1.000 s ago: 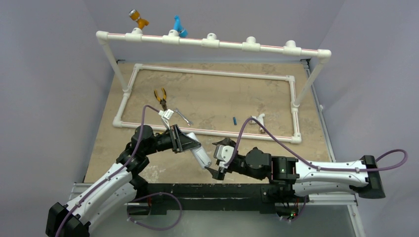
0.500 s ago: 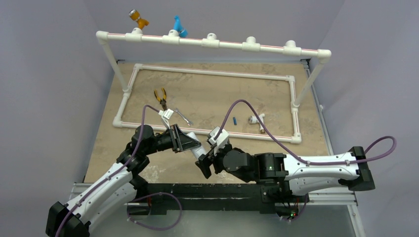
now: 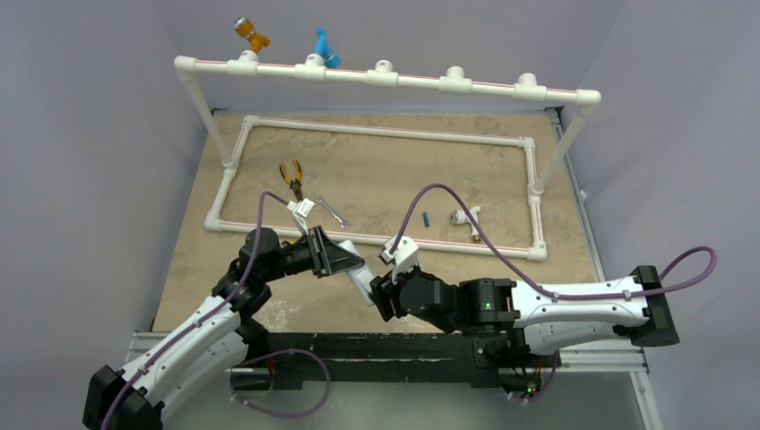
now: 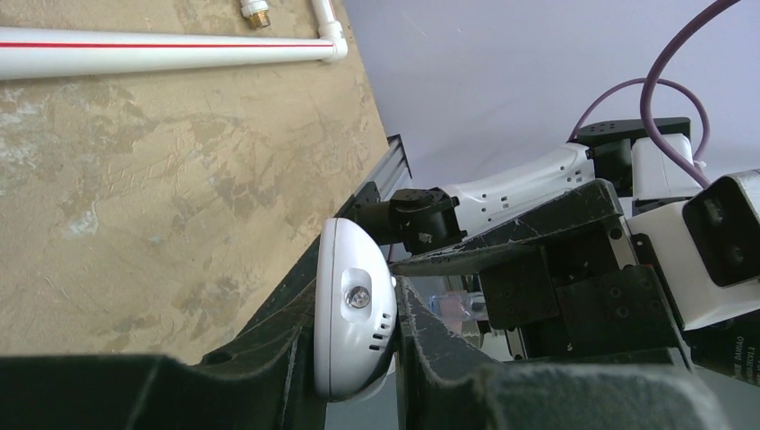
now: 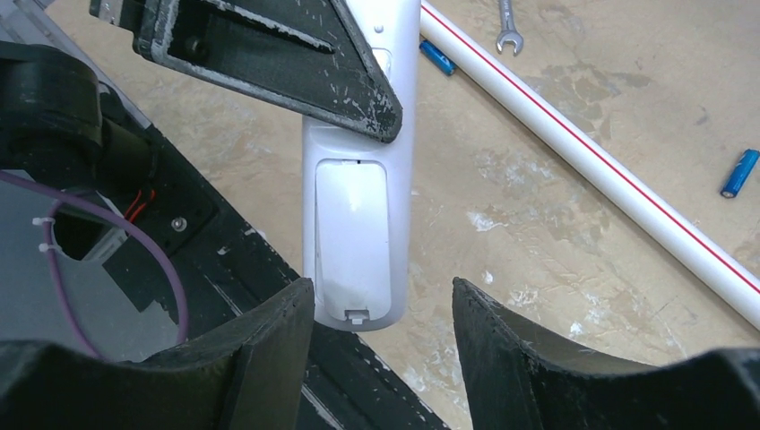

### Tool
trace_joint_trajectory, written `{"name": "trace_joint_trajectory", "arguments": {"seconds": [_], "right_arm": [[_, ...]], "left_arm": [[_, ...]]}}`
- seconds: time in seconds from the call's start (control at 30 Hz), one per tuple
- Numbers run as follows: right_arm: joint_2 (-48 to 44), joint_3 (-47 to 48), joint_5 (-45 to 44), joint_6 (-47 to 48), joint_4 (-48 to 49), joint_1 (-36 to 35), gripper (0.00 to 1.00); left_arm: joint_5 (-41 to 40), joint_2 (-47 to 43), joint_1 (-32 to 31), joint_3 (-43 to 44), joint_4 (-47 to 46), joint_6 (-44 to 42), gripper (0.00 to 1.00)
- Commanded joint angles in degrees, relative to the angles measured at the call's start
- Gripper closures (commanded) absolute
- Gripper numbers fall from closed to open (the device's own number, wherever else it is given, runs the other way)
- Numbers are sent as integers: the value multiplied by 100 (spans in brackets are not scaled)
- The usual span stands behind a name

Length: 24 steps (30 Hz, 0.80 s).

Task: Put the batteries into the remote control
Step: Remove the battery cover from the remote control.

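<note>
Left hand [image 4: 357, 363] clamps the remote control [image 5: 358, 179]; right hand [image 5: 378, 305] wide open, empty, at its end

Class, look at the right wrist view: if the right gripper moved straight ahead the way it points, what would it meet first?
The right gripper would most likely meet the remote control, clamped in the left gripper; its battery-cover end sits between the open fingers. Depth is unclear.

Left arm bent at elbow, wrist pointing right; left hand [image 3: 352, 264] clamped on remote control [image 5: 358, 224]. Right arm stretched low toward left; right hand [image 5: 384, 309] spread, fingers [image 5: 269, 349] flanking remote control end, clear gap only on right side.
</note>
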<state>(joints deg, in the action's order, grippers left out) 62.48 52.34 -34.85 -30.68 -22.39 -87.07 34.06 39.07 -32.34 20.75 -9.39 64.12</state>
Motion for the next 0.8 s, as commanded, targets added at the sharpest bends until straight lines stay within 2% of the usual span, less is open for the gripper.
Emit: {"name": "trace_joint_trajectory", "arguments": {"seconds": [0.0,0.43,0.67,0.77], "right_arm": [[-89,-98,-157,-93,264,-27,44],[39,-185,-12,-46,589,-22,50],[176,-142,57,-36,573,-21,63],[195,-128,73,-34,554,-22,65]], "left_arm": [[16,19,-20,16,-373,92,100],[64,6,-23,15,-388,101,100],[65,-6,-23,20,-382,110,100],[74,3,-22,33,-388,110,100]]}}
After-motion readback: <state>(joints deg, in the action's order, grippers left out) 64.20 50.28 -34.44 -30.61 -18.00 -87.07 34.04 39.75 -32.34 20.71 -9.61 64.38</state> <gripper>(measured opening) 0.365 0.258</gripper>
